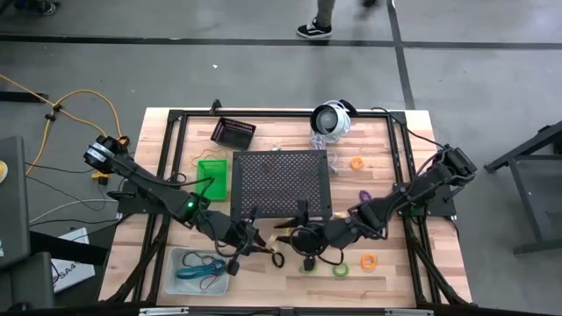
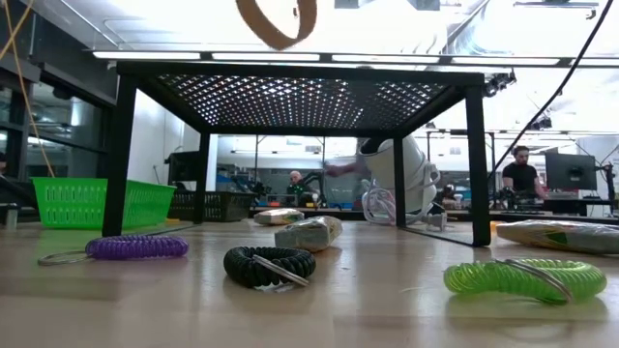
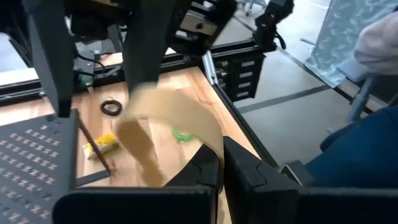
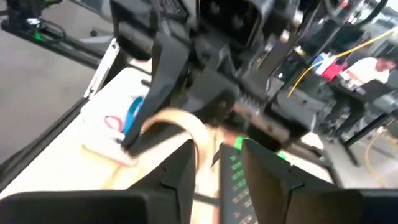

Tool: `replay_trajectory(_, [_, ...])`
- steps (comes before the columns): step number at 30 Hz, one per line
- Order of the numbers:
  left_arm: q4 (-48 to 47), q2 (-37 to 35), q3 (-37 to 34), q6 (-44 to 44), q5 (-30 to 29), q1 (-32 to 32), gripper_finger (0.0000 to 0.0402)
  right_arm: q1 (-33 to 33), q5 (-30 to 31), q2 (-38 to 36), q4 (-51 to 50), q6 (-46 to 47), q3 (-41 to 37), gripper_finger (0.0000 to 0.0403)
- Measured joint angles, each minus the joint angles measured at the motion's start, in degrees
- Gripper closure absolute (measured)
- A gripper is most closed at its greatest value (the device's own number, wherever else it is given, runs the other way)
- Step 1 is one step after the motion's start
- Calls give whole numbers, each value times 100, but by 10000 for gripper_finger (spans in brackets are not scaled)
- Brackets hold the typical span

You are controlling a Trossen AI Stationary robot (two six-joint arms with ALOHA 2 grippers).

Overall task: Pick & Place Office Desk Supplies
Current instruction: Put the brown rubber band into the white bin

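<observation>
Grey concrete floor lies all round my wooden bench (image 1: 132, 254), and a workshop with people at desks shows beyond it. At the bench's left corner on the low camera's side, the clear bin (image 1: 200, 268) already holds a few blue and teal bands, so I judge some sorting done. Further back along the left side, the green bin (image 1: 213, 175) and the black bin (image 1: 233, 132) show nothing in them that I can make out. My left arm (image 1: 158, 189) reaches in toward the middle of the near edge, its jaws pressed together on a tan band (image 3: 168, 118), which hangs in the air above the bench. The right arm (image 1: 413, 197) meets it there: its jaws stand apart with that band passing between them, so it reads to me as a hand-over. Plenty is left. Under and around the black perforated stand (image 1: 283, 183) lie a purple coil (image 2: 135, 247), a black coil (image 2: 269, 265), a yellow tube (image 2: 308, 232) and a green coil (image 2: 522, 278). Toward the right edge, an orange loop (image 1: 357, 163) and a second orange loop (image 1: 369, 260) wait loose on the wood.
</observation>
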Motion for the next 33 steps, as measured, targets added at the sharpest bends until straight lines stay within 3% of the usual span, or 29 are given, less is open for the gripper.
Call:
replay_trajectory(11, [-144,-2,0,-498,-3,-432,401,312,-732,0,-769,1235,0,268])
replay_trajectory(21, [-1199,-436,0,-1805,-30,-1121,401,541,-781,0,-925,1670,0,268])
replay_trajectory(33, [-2682,-931,2,-3225,-900,-2234,401,533,-779,0,-1108,1885,0,268])
